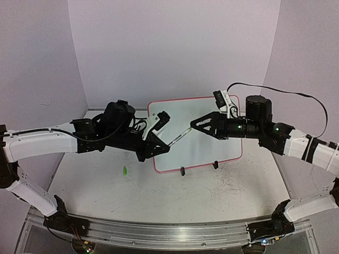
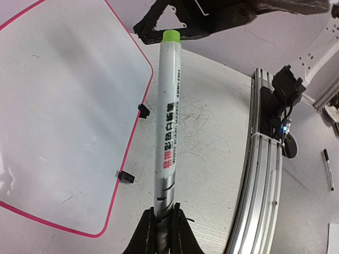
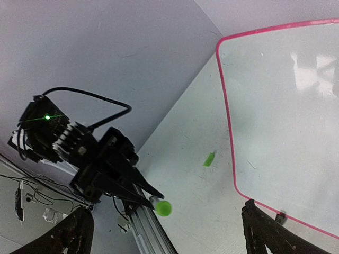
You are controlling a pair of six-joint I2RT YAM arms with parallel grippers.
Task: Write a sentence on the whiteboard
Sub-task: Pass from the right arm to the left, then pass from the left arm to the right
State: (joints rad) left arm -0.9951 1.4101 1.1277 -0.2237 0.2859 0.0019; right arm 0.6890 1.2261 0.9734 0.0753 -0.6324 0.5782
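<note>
Left gripper (image 2: 161, 230): clamps white green-ended marker pen (image 2: 168, 121), apparently offering it for transfer.
Right gripper (image 3: 167, 222): spread wide, apparently to receive.
Pink-rimmed whiteboard (image 1: 212, 143): blank.

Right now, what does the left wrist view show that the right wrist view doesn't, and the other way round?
Left wrist only: the marker lengthwise, printed barrel showing. Right wrist only: the loose green cap on the table beside the whiteboard. Both: the whiteboard's pink rim and face with no writing visible, the marker's green end, and the left gripper, jaws shut on the marker.
</note>
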